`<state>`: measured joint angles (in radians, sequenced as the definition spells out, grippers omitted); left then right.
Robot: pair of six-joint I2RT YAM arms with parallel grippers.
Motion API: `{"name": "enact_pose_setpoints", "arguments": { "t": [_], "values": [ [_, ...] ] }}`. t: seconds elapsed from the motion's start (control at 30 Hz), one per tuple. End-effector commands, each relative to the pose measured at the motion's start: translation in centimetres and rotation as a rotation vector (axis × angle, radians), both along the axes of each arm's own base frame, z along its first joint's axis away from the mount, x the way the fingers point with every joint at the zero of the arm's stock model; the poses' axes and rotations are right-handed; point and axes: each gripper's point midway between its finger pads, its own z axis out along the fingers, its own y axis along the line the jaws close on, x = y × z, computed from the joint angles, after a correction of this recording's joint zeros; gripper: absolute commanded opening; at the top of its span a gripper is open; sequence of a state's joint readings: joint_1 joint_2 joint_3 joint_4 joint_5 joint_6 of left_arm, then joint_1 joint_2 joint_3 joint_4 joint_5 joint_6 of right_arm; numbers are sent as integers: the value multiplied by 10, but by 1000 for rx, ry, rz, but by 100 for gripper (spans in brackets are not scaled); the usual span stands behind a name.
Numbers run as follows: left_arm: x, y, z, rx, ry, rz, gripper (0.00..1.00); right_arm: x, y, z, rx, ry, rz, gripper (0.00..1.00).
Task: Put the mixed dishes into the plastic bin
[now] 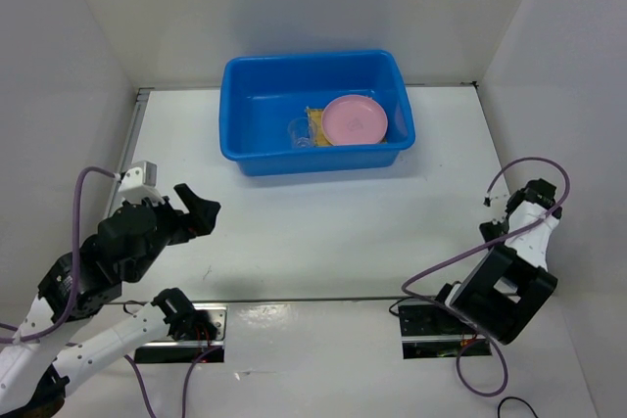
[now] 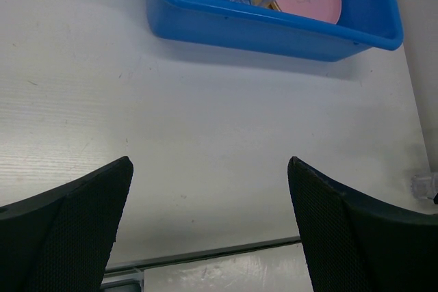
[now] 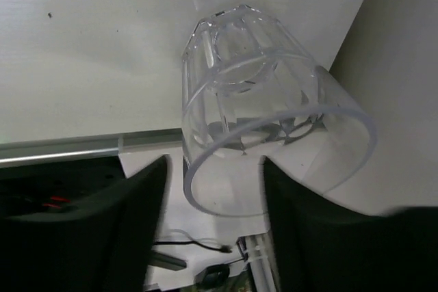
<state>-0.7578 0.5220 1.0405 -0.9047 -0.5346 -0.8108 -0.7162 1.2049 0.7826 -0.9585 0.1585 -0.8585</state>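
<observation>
- Left gripper [image 1: 199,205] is held at full spread above the bare table [image 1: 323,232]. Nothing is held between its fingers.
- The blue plastic bin [image 1: 304,159] is set at the far middle of the table. In it the pink plate [image 1: 355,119] is laid over the yellow woven mat [image 1: 315,124], with a clear glass [image 1: 299,131] just beside it on the left. No tan-orange plate is seen.
- At the right, near the side wall, a clear tumbler [image 3: 253,87] is found standing upright, mouth toward the wrist camera.
- Right gripper [image 3: 213,162] is set part-open about the tumbler's near rim. A gap is seen at one finger, so no grip is recorded.
- The tumbler is judged light, stiff, smooth, breakable and apt to roll.
- It is best taken across the rim wall or body, squeezed gently, then lowered rather than dropped into the bin.
</observation>
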Motion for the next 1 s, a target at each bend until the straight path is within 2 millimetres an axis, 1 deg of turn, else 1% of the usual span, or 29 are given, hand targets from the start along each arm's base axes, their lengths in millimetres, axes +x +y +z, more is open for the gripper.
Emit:
{"name": "enact_pose_setpoints", "arguments": {
  "t": [0.0, 0.07, 0.1, 0.13, 0.17, 0.2, 0.27, 0.3, 0.37, 0.4, 0.43, 0.47, 0.5, 0.53, 0.57, 0.6, 0.63, 0.67, 0.7, 0.73, 0.77, 0.8, 0.83, 0.87, 0.9, 0.93, 0.97],
  "values": [
    [3, 1, 7, -12, -34, 6, 100, 7, -9, -10, -15, -3, 6, 54],
    [3, 1, 7, -12, -34, 6, 100, 6, -9, -14, -3, 11, 6, 37],
    [3, 1, 7, -12, -34, 6, 100, 9, -10, -11, -9, 4, 6, 28],
    [3, 1, 7, -12, -34, 6, 100, 12, -13, -8, -18, -6, 6, 10],
    [3, 2, 7, -9, -36, 14, 100, 13, -14, -3, -26, -16, 6, 1],
    [3, 2, 7, -9, -36, 14, 100, 19, -15, 5, -28, -49, 11, 0],
    [3, 2, 7, -9, -36, 14, 100, 25, -15, 21, -36, -95, 17, 0],
    [3, 2, 7, -9, -36, 14, 100, 31, -17, 45, -63, -144, 21, 0],
    [3, 2, 7, -9, -36, 14, 100, 46, -6, 73, -63, -211, 80, 0],
    [3, 2, 7, -9, -36, 14, 100, 53, 0, 105, -88, -274, 89, 0],
    [3, 2, 7, -9, -36, 14, 100, 66, 12, 122, -94, -310, 145, 0],
    [3, 2, 7, -9, -36, 14, 100, 73, 20, 138, -103, -347, 169, 0],
    [3, 2, 7, -9, -36, 14, 100, 82, 30, 171, -118, -417, 175, 0],
    [3, 2, 7, -9, -36, 14, 100, 97, 51, 187, -102, -455, 260, 0],
    [4, 1, 6, -3, -30, 14, 100, 109, 63, 224, -121, -546, 300, 0],
    [4, 1, 6, -3, -29, 14, 100, 120, 78, 233, -83, -576, 301, 0],
    [4, 1, 6, -3, -29, 14, 100, 129, 85, 247, -106, -606, 320, 0],
    [6, 0, 4, 4, -23, 14, 100, 144, 115, 276, -93, -692, 418, 0],
    [6, 0, 4, 4, -23, 14, 100, 153, 128, 285, -84, -716, 447, 0],
    [6, 0, 4, 4, -23, 14, 100, 169, 140, 283, -69, -701, 477, 0],
    [6, 0, 4, 4, -23, 14, 100, 179, 159, 301, -53, -752, 537, 0],
    [7, -1, 3, 10, -16, 14, 100, 188, 169, 305, -34, -758, 565, 0],
    [7, -1, 3, 10, -16, 14, 100, 207, 181, 297, -15, -724, 602, 0],
    [7, -1, 3, 0, -14, 18, 100, 216, 201, 311, 2, -765, 667, 0],
    [7, -1, 3, 0, -14, 18, 100, 225, 213, 314, 12, -771, 693, 0],
    [8, 0, 3, 4, -17, 27, 100, 249, 227, 319, 10, -782, 711, 0],
    [8, 0, 0, 8, -3, 31, 100, 258, 247, 321, 13, -790, 740, 0]
  ]
}}
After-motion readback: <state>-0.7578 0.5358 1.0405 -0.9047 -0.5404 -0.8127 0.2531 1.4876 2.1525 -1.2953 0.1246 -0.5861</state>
